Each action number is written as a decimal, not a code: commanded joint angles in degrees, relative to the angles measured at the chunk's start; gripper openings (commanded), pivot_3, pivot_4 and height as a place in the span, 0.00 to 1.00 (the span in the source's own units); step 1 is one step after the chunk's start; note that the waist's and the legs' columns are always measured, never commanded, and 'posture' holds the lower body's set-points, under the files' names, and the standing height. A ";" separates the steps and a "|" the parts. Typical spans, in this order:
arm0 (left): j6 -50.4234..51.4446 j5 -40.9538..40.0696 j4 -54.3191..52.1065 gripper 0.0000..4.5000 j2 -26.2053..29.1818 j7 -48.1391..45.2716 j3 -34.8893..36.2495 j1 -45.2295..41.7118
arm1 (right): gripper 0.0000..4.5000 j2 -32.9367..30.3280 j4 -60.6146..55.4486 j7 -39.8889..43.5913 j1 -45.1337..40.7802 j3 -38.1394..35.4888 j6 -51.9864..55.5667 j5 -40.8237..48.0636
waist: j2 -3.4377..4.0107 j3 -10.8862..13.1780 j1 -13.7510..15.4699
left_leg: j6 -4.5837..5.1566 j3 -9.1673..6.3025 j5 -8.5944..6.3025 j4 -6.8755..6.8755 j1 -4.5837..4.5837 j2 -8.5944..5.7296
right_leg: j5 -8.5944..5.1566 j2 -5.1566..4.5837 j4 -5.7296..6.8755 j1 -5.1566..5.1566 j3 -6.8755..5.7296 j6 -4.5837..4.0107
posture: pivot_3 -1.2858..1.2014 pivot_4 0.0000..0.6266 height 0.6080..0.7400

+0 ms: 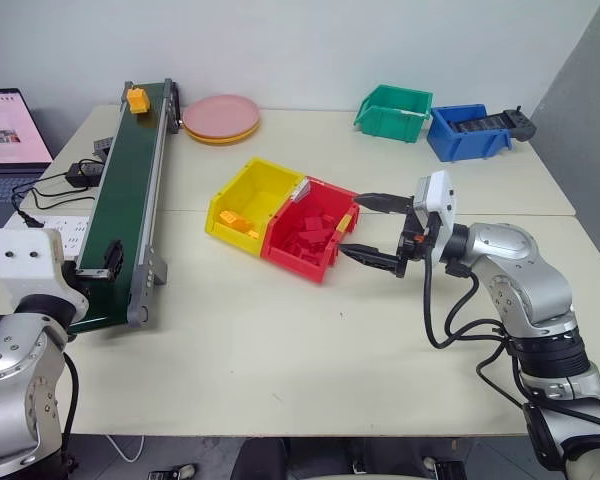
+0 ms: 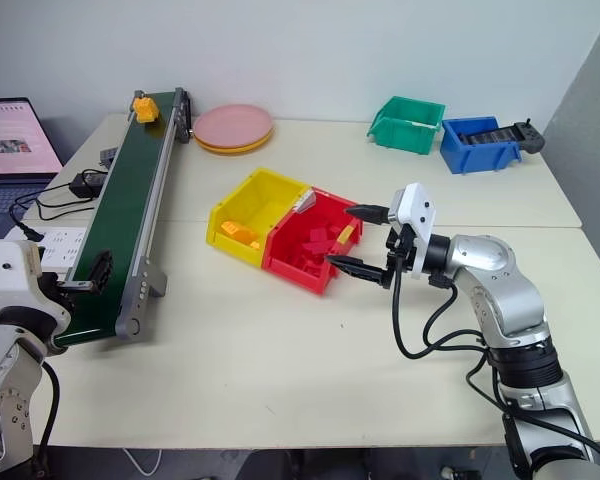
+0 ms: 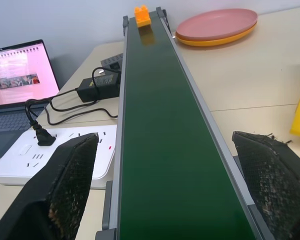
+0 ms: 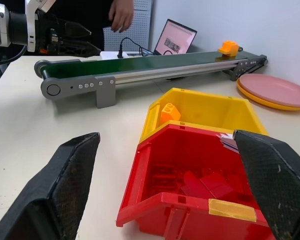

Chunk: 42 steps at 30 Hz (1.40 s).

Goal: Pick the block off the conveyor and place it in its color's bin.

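Sitting at the conveyor's (image 3: 165, 150) far end, the block (image 3: 142, 15) lies well beyond the open left end effector (image 3: 172, 187).

bright, even indoor light falls from overhead. the pale table (image 1: 310, 330) shows only soft, short shadows under the red bin (image 1: 310, 262) and beside the conveyor (image 1: 120, 200). there is no harsh glare. head views are sharp. in the wrist views the near fingers (image 3: 70, 190) loom large and slightly soft, with the background stretched at the edges.
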 commanded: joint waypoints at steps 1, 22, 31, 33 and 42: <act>-0.13 -1.11 -2.14 1.00 0.23 0.05 1.70 -0.45 | 1.00 -0.04 -0.82 0.09 -0.56 -1.09 -0.58 0.89 | 0.00 0.00 0.00 | 0.00 0.00 0.00 0.00 0.00 0.00 | 0.00 0.00 0.00 0.00 0.00 0.00 | 0.52 0.24 1.00; 6.51 -6.19 -4.37 1.00 0.88 1.15 1.65 -6.01 | 1.00 -1.87 -3.87 3.33 -5.54 -1.57 8.26 7.45 | 0.00 0.01 0.00 | 0.00 -0.04 0.00 -0.02 -0.01 0.00 | 0.00 0.00 -0.01 0.00 -0.04 0.00 | 0.52 0.24 1.00; 8.14 -6.28 -3.37 1.00 1.59 2.73 1.33 -8.55 | 1.00 -2.55 -4.62 4.46 -6.77 -1.34 9.56 9.93 | 0.00 0.01 0.01 | 0.00 -0.03 0.00 -0.05 -0.02 0.00 | 0.00 0.00 -0.08 0.00 -0.03 0.00 | 0.52 0.24 1.00; 8.51 -6.37 -3.26 1.00 1.56 3.07 1.42 -9.32 | 1.00 -2.60 -4.87 4.63 -6.89 -1.47 9.76 10.45 | 0.00 0.01 0.01 | 0.00 -0.04 0.00 -0.05 -0.02 0.00 | 0.00 0.00 -0.08 0.00 -0.04 0.00 | 0.52 0.24 1.00; 15.48 -6.99 -2.89 1.00 2.03 6.15 1.95 -12.13 | 1.00 -4.08 -5.95 6.51 -5.98 -0.37 8.86 9.05 | 0.00 0.01 0.01 | 0.00 -0.04 0.00 -0.07 -0.04 0.00 | 0.00 0.00 -0.15 0.00 -0.05 0.00 | 0.52 0.24 1.00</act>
